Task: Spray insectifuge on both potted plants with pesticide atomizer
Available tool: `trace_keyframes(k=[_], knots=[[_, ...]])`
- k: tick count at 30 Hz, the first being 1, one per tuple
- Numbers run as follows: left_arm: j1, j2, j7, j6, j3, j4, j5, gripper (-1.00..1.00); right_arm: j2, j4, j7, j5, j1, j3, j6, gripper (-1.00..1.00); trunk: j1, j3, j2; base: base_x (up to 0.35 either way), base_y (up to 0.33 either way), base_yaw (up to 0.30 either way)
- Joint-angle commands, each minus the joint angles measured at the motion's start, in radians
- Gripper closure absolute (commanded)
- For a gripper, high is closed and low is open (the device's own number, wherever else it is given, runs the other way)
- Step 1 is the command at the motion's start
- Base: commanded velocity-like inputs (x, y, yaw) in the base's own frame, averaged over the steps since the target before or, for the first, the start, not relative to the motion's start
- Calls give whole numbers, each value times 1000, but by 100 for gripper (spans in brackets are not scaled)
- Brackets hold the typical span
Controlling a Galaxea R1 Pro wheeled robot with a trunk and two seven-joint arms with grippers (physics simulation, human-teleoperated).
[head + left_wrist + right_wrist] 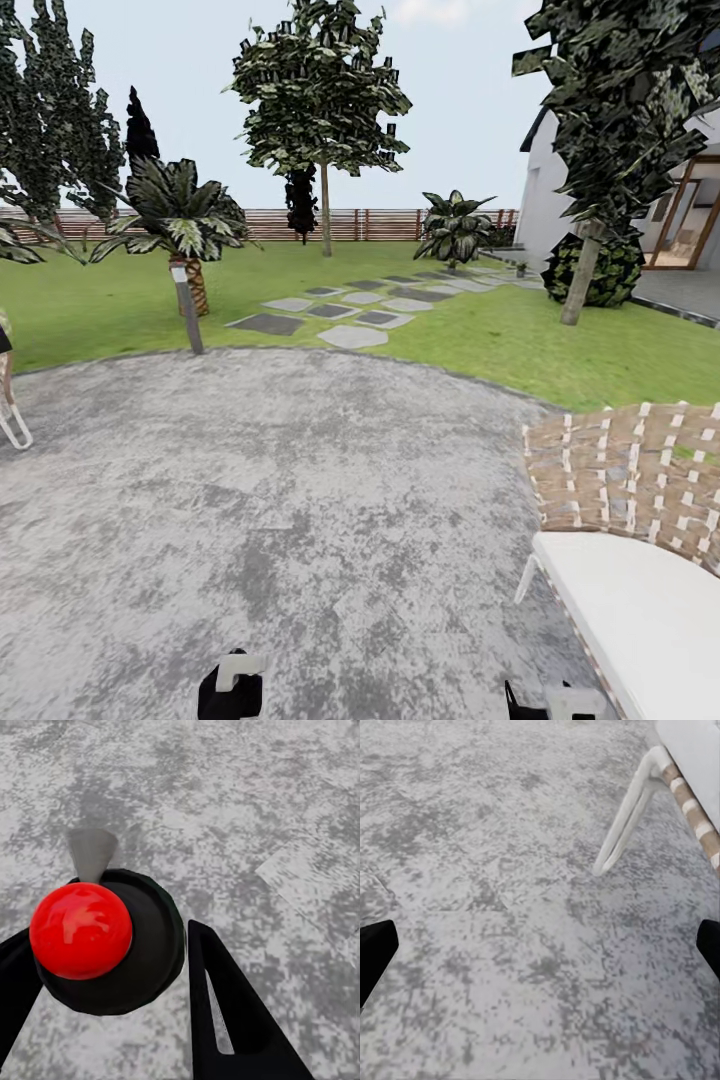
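A broad round patio of mottled grey stone [290,520] spreads beneath and ahead of both claws. Beyond its far curved edge lies the garden's green lawn [500,335], well ahead of the claws, crossed by a path of flat grey and pale stepping stones [352,305] that runs toward a white house with a wood-framed glass door [690,215] on the right. A brown slatted fence [380,224] closes the lawn's far side. Tall dark leafy trees [322,100] stand on the grass, along with a short palm with striped broad leaves [180,215], a slim grey post lamp [186,310] at the patio's rim, a big dark plant with striped leaves [455,228] and a round dark bush [592,268].

Just beside the right claw, to its right, stands a lounge chair with a woven brown-and-white back and a white cushion [640,560]; its pale tube leg [631,808] meets the stone ahead of that claw.

The left claw [231,688] hangs over bare stone, its black fingers [225,1012] spread apart with a shiny red ball on a round black base [81,931] between them. The right claw [548,700] is released, its black fingertips [375,952] wide apart above the patio.

The atomizer and the small potted plants cannot be made out anywhere on the lawn.
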Motion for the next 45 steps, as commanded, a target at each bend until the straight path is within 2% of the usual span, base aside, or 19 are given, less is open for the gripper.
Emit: trace_keyframes(k=[1,45], knots=[[-1,0,3,-3,-3,1,2,100,0,0,-4,3,-1,0,-2,-100,0,-1,0,323,0,0],[-1,2,3,-3,-3,2,2,100,0,17,-4,6,-1,-1,-2,-100,0,-1,0,329,0,0]])
